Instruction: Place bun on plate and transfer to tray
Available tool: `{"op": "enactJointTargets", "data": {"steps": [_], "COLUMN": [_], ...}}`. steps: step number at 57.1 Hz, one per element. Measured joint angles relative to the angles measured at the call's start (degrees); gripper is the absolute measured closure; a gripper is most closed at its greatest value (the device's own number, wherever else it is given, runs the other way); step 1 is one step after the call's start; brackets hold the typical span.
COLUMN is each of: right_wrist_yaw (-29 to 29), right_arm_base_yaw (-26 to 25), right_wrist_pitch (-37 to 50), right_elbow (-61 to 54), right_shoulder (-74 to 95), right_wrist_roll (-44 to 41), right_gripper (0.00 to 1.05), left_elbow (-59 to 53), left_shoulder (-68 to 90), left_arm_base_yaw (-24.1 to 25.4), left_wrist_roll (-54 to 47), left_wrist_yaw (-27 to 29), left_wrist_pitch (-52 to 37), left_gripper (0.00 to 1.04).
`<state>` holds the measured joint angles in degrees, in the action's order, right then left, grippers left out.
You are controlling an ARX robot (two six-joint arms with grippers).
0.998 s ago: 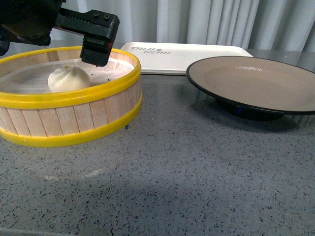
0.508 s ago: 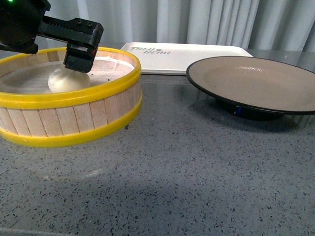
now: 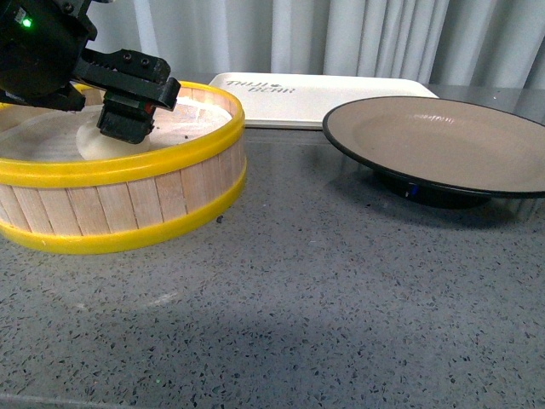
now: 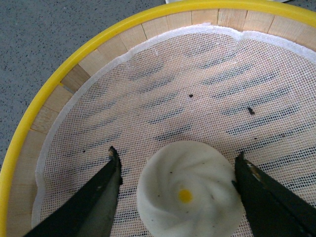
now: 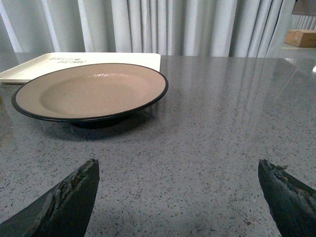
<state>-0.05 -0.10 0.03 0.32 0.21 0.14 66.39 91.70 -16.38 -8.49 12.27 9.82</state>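
The cream-white bun with a yellow dot lies on the mesh liner inside the yellow-rimmed wooden steamer basket. My left gripper is open, one finger on each side of the bun with small gaps. In the front view the left gripper reaches down into the basket and hides most of the bun. The tan plate with a black rim stands at the right, empty; it also shows in the right wrist view. The off-white tray lies behind. My right gripper is open and empty above the table.
Grey speckled table runs across the front. Pale curtains hang behind the tray. The tray's corner shows behind the plate in the right wrist view. A cardboard box sits far back there.
My left gripper has moved left and down into the basket, from behind and right of the bun to straddling it. The bun has shifted slightly left; the plate and tray have not moved.
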Motion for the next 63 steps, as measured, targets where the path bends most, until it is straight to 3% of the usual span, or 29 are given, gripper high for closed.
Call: {"op": "enactJointTargets", "data": {"steps": [6,23,41,63], "right_wrist_yaw": [0.00,0.00,0.00,0.00], "right_arm_base_yaw": [0.00,0.00,0.00,0.00], "right_wrist_pitch": [0.00,0.00,0.00,0.00], "right_elbow": [0.00,0.00,0.00,0.00], "right_shoulder": [0.00,0.00,0.00,0.00], "right_wrist_roll": [0.00,0.00,0.00,0.00], "right_gripper": [0.08,0.08,0.08,0.08], "left_elbow": [0.00,0.46,7.13,24.52], "left_shoulder": [0.11,-0.28,-3.85,4.52], "left_arm_base_yaw": [-0.04,-0.26,-3.23,-19.45], "left_wrist_roll": [-0.17,-0.85,-2.01,-1.55], "left_wrist_yaw": [-0.26,-0.68,-1.07,0.85], "left_wrist_pitch": [0.17,1.46,4.85,7.06], "left_gripper": [0.61,1.01,1.01,1.01]}}
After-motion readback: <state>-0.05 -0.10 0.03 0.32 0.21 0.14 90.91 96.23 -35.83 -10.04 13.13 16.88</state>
